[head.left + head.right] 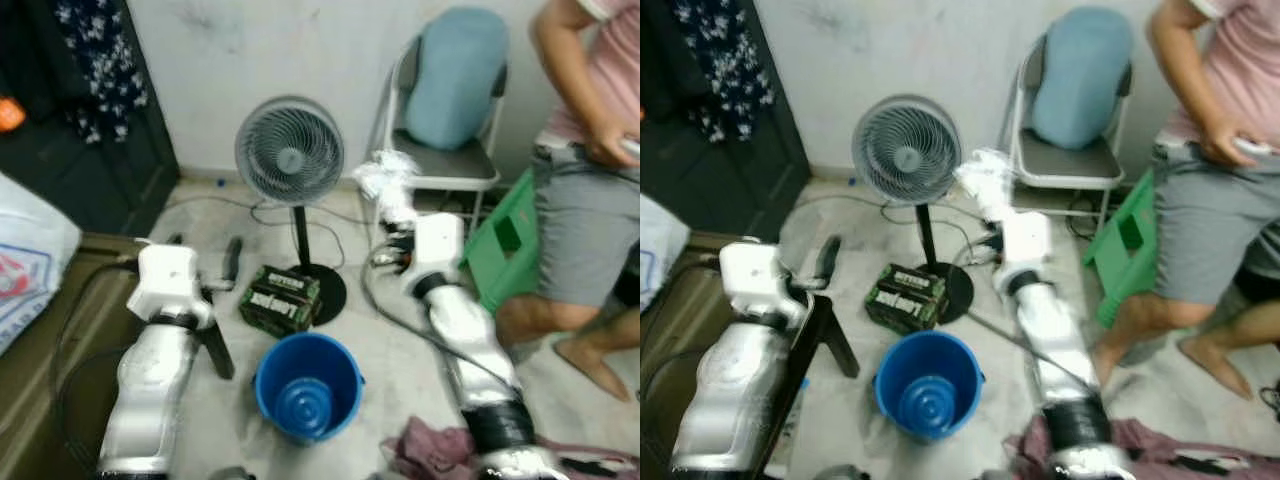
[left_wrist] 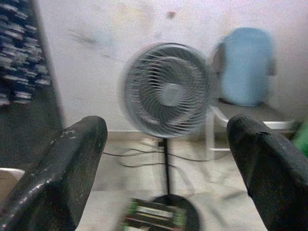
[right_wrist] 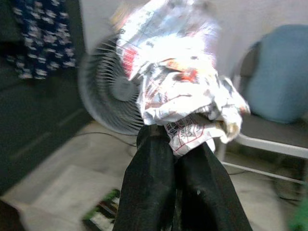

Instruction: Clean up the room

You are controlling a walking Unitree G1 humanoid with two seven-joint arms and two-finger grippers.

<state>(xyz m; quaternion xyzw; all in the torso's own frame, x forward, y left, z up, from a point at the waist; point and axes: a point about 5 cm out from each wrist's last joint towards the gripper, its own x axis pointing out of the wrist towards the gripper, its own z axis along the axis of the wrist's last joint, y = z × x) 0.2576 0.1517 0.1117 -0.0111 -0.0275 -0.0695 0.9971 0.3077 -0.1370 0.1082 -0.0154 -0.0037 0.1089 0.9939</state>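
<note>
My right gripper (image 3: 179, 144) is shut on a crumpled white printed wrapper (image 3: 175, 82). It holds the wrapper (image 1: 385, 178) up in front of the chair, beyond and to the right of a blue bucket (image 1: 308, 385) that stands open on the floor between my arms. My left gripper (image 2: 166, 144) is open with nothing between its fingers (image 2: 62, 173). It is held up high on the left (image 1: 205, 250) and points toward the fan. A green and black box (image 1: 280, 298) lies on the floor by the fan's base.
A pedestal fan (image 1: 290, 150) stands straight ahead, with cables on the floor behind it. A chair with a blue cushion (image 1: 455, 90) and a green stool (image 1: 505, 240) are at the right, beside a standing person (image 1: 590, 150). Pinkish cloth (image 1: 430, 450) lies near my right arm. A white bag (image 1: 25, 260) is at the left.
</note>
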